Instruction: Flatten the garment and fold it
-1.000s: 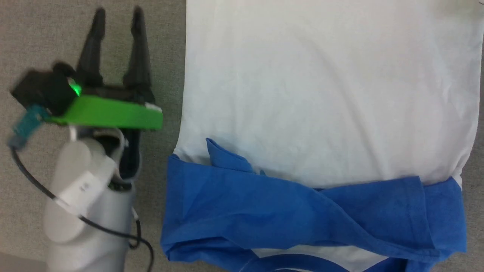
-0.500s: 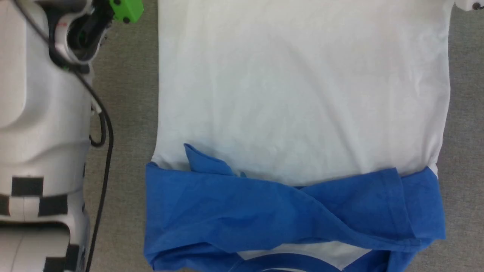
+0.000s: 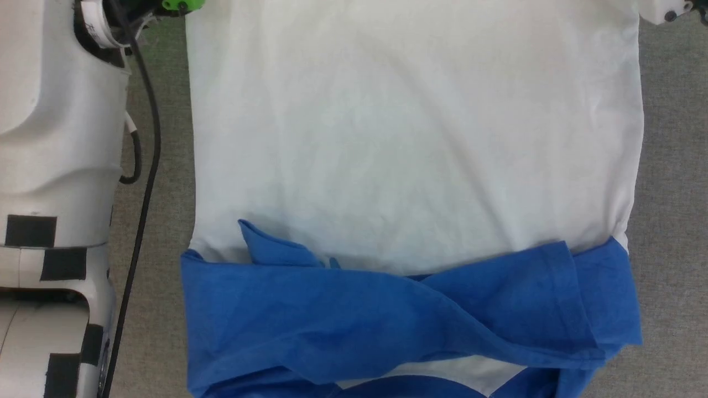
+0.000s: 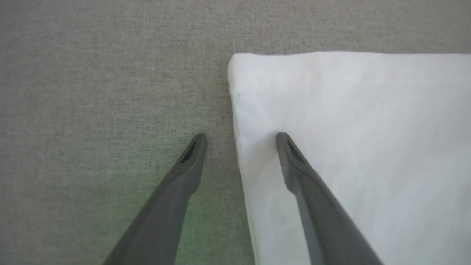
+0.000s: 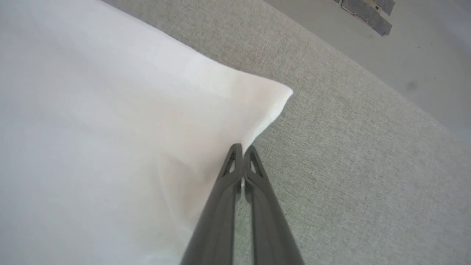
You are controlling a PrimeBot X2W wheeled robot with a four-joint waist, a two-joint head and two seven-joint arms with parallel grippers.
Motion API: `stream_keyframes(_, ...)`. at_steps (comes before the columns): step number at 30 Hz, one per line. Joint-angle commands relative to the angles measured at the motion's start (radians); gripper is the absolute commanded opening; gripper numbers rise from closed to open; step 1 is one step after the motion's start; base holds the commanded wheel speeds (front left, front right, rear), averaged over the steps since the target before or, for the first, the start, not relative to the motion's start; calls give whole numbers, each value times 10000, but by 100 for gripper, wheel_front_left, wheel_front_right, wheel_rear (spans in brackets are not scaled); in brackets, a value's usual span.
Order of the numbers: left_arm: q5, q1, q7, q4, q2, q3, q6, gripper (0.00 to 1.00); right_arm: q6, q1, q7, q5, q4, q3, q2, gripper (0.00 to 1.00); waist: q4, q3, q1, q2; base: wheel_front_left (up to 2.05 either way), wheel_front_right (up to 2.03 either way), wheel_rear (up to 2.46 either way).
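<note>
The garment (image 3: 409,138) lies flat on grey carpet, its white body spread wide, with the blue sleeves (image 3: 387,315) crossed over it near the bottom of the head view. My left gripper (image 4: 241,136) is open and straddles the garment's (image 4: 349,129) left edge just short of its far corner, one finger over carpet and the other over white cloth. My right gripper (image 5: 243,147) is shut on the edge of the garment (image 5: 110,129) beside the other far corner, which stands slightly tented.
My pale left arm (image 3: 55,110) and its black cable run up the left side of the head view. Grey carpet (image 3: 675,166) borders the garment on both sides. Beyond the carpet lies smooth pale floor (image 5: 404,55) with a grey object (image 5: 364,13).
My left arm has reached forward along the garment's left side, so its gripper has left the head view. The head camera has shifted. The garment lies as before.
</note>
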Motion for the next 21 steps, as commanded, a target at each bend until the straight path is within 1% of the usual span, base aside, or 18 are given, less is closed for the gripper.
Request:
stream_keyframes(1,-142,284,176,225,-45,-33,47,29,-13,-160,-94,107,-50,108,-61,0,-9,28,1,0,0,0,0)
stream_keyframes(2,-276,374,174,210,-95,27,25,0,-13,-183,-111,153,-56,181,-99,0,2,35,1,0,0,0,0)
stream_keyframes(3,-370,429,170,189,-126,71,9,0,-13,-200,-129,192,-59,229,-127,0,16,35,1,0,0,0,0)
stream_keyframes(5,-522,470,-168,23,-167,231,-50,0,-13,-249,-222,254,-72,310,-188,0,52,27,1,0,0,0,0)
stream_keyframes(11,-666,207,-2034,-408,-168,849,-188,0,-13,-522,-852,247,77,251,-236,0,133,-164,1,0,0,0,0)
stream_keyframes(17,-387,-353,-3674,-270,56,1071,-435,0,-13,-979,-2122,-339,404,-99,-137,0,144,-318,1,0,0,0,0)
stream_keyframes(21,-378,-611,-4365,190,59,1129,-627,0,-13,-1160,-2845,-726,790,-324,47,0,145,-426,1,0,0,0,0)
